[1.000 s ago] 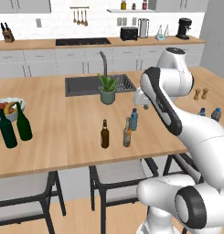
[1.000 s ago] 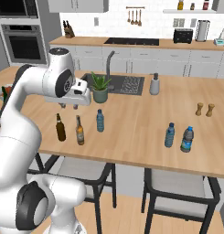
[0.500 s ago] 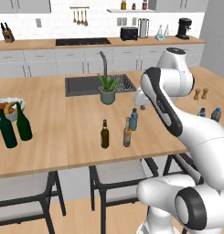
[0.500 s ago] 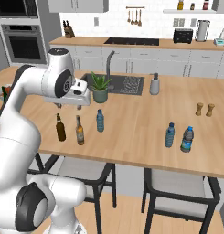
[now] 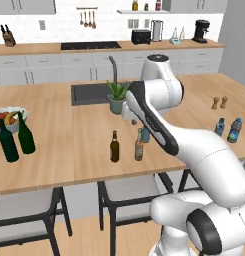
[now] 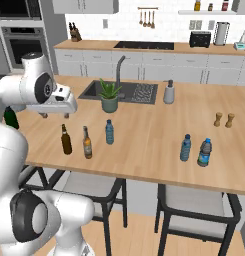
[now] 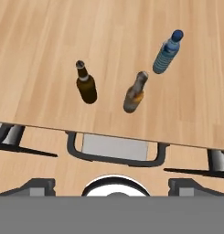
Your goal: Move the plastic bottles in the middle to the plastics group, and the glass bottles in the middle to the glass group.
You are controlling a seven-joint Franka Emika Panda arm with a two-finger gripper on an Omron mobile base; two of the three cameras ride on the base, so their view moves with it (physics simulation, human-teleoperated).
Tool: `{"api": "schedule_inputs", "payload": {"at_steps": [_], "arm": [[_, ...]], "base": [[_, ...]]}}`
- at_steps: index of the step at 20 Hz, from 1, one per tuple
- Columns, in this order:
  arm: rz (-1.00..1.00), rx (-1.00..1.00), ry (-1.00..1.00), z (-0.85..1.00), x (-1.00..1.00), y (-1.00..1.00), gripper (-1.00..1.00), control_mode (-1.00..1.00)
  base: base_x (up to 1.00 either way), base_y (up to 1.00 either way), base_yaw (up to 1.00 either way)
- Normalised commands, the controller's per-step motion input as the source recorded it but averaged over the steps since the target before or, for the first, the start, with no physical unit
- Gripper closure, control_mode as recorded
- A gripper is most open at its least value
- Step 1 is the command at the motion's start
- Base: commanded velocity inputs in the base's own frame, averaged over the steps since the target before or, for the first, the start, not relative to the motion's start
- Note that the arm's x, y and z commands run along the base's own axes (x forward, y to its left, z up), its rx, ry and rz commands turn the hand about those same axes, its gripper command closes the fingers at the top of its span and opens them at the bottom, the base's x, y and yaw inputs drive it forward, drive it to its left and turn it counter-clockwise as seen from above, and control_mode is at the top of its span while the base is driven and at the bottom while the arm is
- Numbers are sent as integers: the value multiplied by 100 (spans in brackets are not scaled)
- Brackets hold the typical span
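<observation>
Nothing sorted yet. Dark brown beer bottle (image 7: 87,86), amber beer bottle (image 7: 135,94) and light-blue plastic bottle (image 7: 168,52) stand mid-desk (image 7: 49,41), untouched. Pincer (image 6: 54,116) hangs wide open, empty, above them.

A long wooden island counter (image 6: 154,135) holds a dark sink (image 6: 121,92) at its far side. 3 dark-framed stools (image 5: 29,210) stand near; white cabinets (image 6: 159,72) line the far wall.
</observation>
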Motion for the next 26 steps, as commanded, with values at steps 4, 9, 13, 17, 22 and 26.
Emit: {"api": "schedule_inputs", "payload": {"at_steps": [4, 9, 13, 17, 22, 26], "arm": [[1, -5, 4, 0, 29, 90, -100, -100], [6, 4, -1, -11, 26, 25, -100, -100], [10, 12, -20, -46, 8, 0, -100, -100], [11, 0, -3, -45, 0, 0, -100, -100], [11, -13, 0, -42, 3, 14, -100, -100], [9, -5, -2, -33, 18, 2, -100, -100]], "base": [[0, 0, 0], [0, 0, 0], [0, 0, 0], [0, 0, 0], [0, 0, 0], [0, 0, 0]]}}
